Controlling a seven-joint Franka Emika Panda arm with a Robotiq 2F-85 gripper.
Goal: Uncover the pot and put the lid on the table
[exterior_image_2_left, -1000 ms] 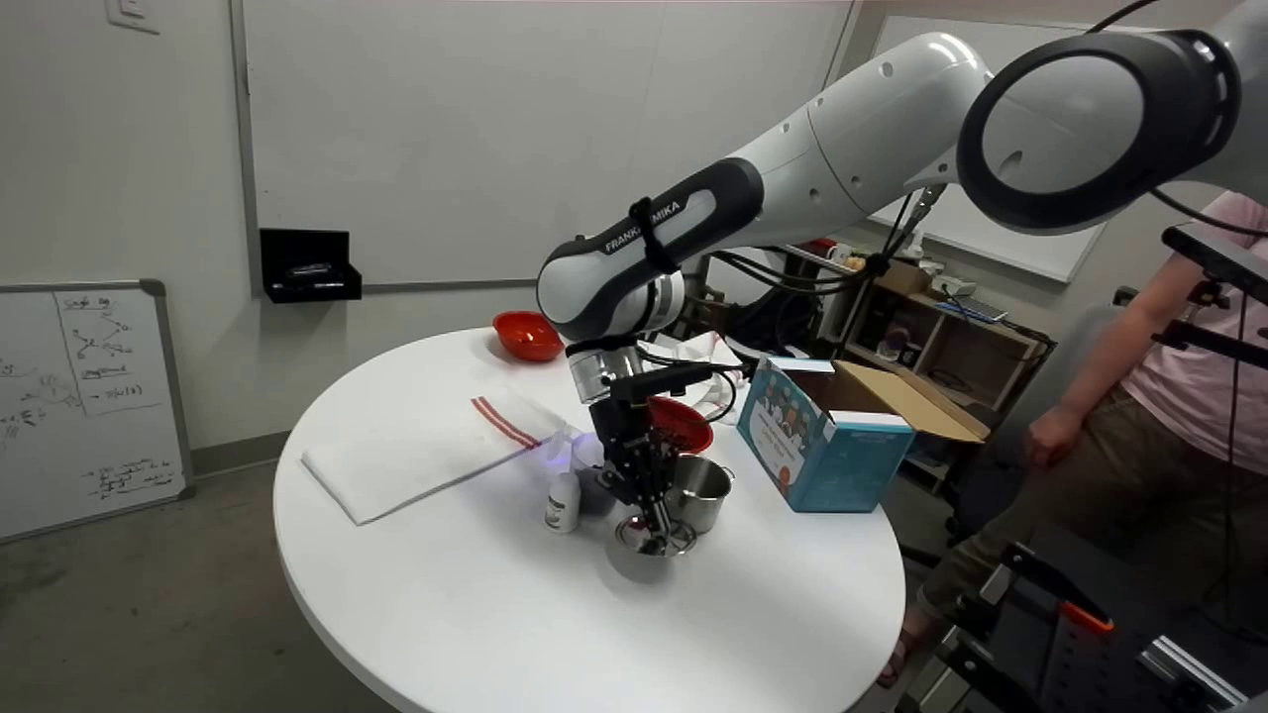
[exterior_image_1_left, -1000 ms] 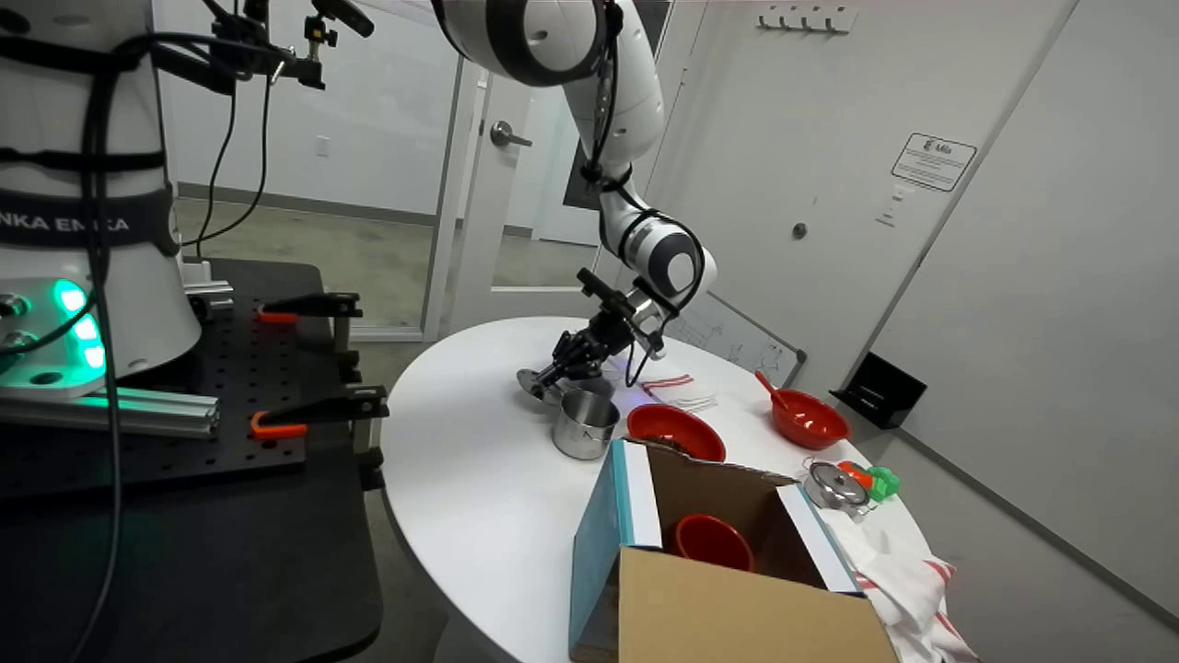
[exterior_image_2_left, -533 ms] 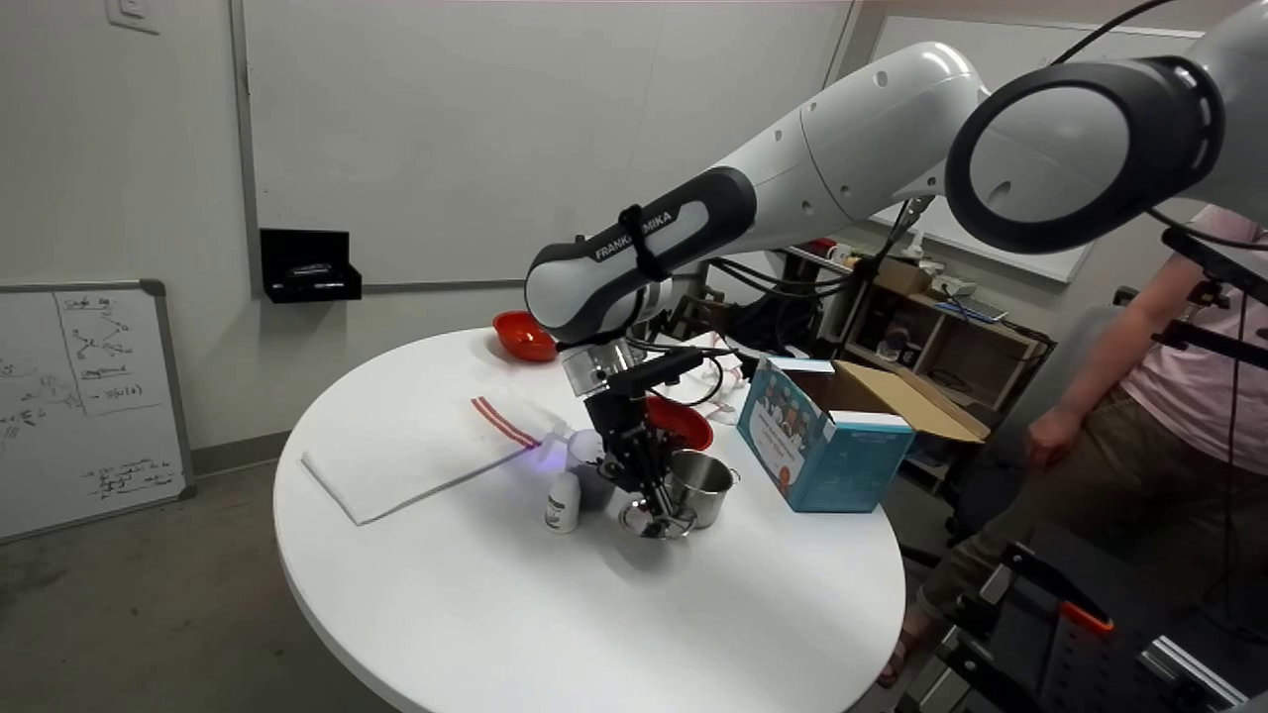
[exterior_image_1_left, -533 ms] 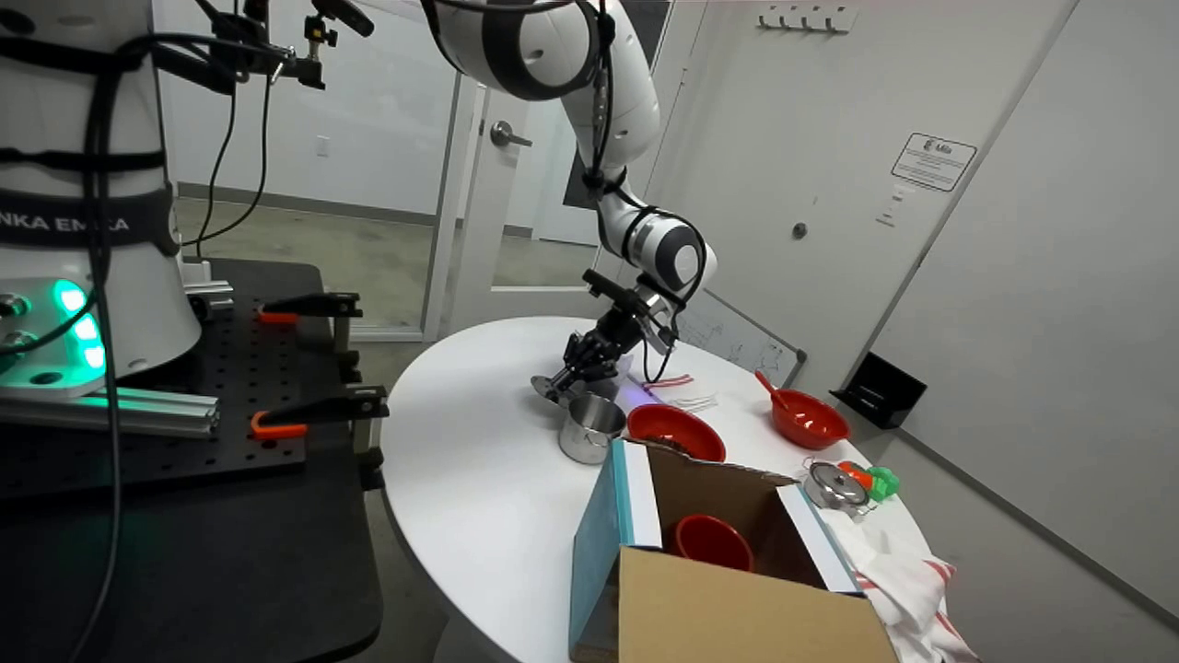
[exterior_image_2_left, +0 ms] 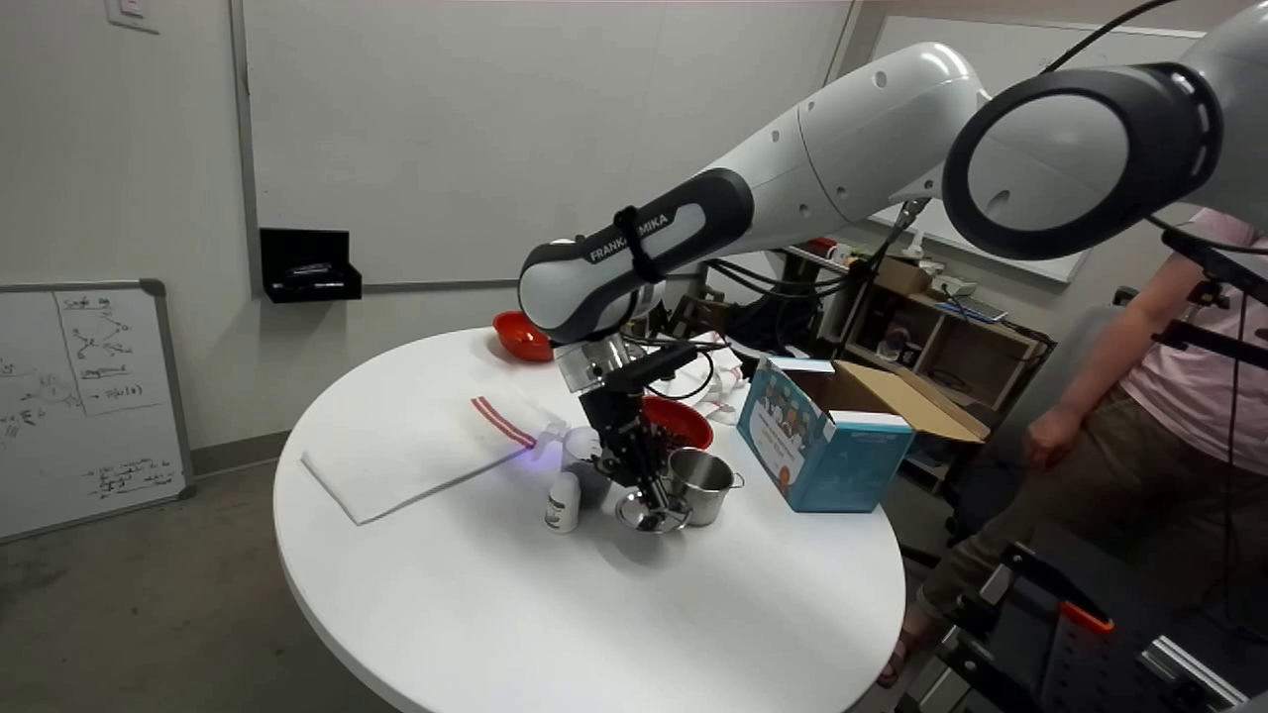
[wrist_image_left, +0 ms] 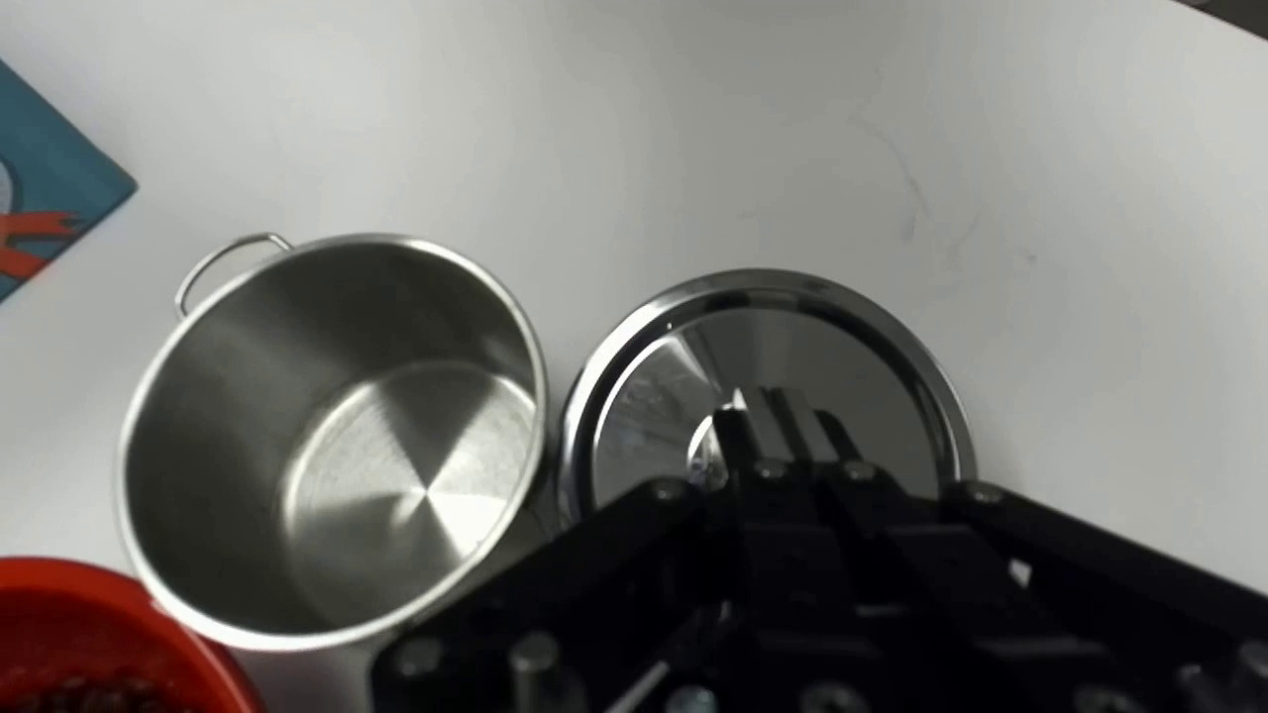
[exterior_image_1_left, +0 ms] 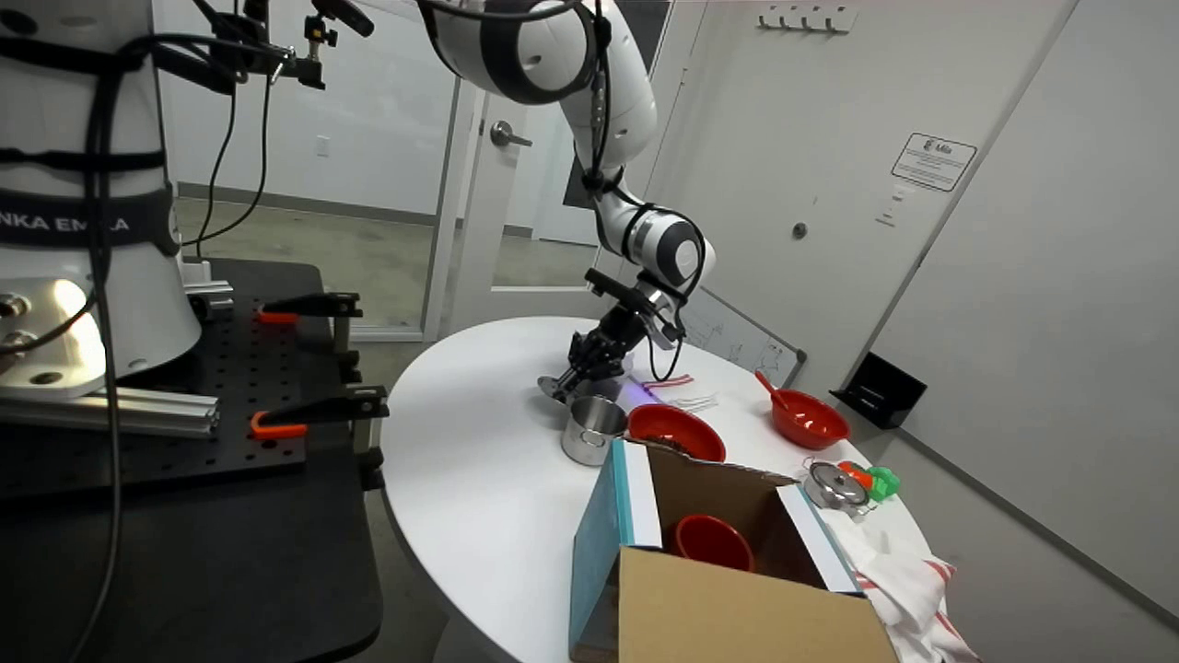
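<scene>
The silver pot (exterior_image_1_left: 589,437) stands upright and uncovered on the white table (exterior_image_1_left: 470,479), and its empty inside shows in the wrist view (wrist_image_left: 238,396). The round silvery lid (wrist_image_left: 832,347) is beside the pot, very close to its rim. My gripper (wrist_image_left: 778,401) is over the middle of the lid, its fingers nearly together; the lid's knob is mostly hidden between and behind them. In an exterior view the lid (exterior_image_2_left: 632,510) hangs at the tips of the gripper (exterior_image_2_left: 661,503), low over the table. I cannot tell whether it touches the table.
A red bowl (exterior_image_1_left: 675,428) and an open cardboard box (exterior_image_2_left: 822,446) stand beyond the pot. A white bottle (exterior_image_2_left: 563,502) and a grey cup (exterior_image_2_left: 592,480) stand near the gripper. A small lidded pot (exterior_image_1_left: 835,486) and another red bowl (exterior_image_1_left: 811,421) are farther off.
My gripper and the lid have moved together a little away from the robot base, towards the pot. The pot has shifted slightly the same way. The base lights changed from green to white.
</scene>
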